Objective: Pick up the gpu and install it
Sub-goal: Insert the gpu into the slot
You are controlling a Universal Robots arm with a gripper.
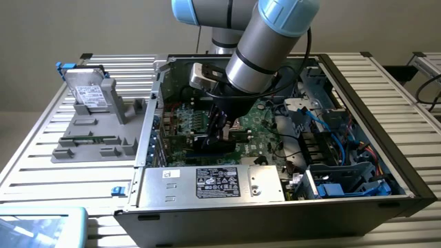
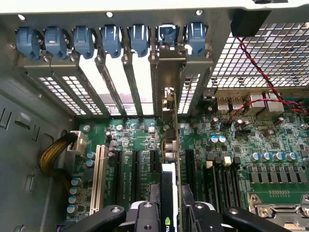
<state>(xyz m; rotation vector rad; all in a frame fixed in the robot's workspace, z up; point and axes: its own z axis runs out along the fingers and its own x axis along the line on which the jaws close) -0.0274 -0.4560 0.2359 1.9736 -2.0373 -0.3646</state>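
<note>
The gpu (image 2: 169, 159) stands on edge between my fingers, seen end-on in the wrist view. Its silver bracket (image 2: 169, 77) reaches up to the case's rear slot openings under a blue latch (image 2: 168, 34). My gripper (image 2: 171, 218) is shut on the gpu, one black finger (image 2: 145, 217) on each side. In the exterior view the gripper (image 1: 219, 135) is low inside the open computer case, just over the green motherboard (image 1: 258, 121), with the dark gpu (image 1: 205, 141) at the expansion slots. I cannot tell whether the card is seated in its slot.
A silver hard drive (image 1: 90, 93) leans on a grey stand at the exterior view's left. The power supply (image 1: 214, 183) fills the case's near side. A drive cage with blue cables (image 1: 337, 181) sits at the exterior view's right. A red-black wire (image 2: 260, 77) crosses the rear grille.
</note>
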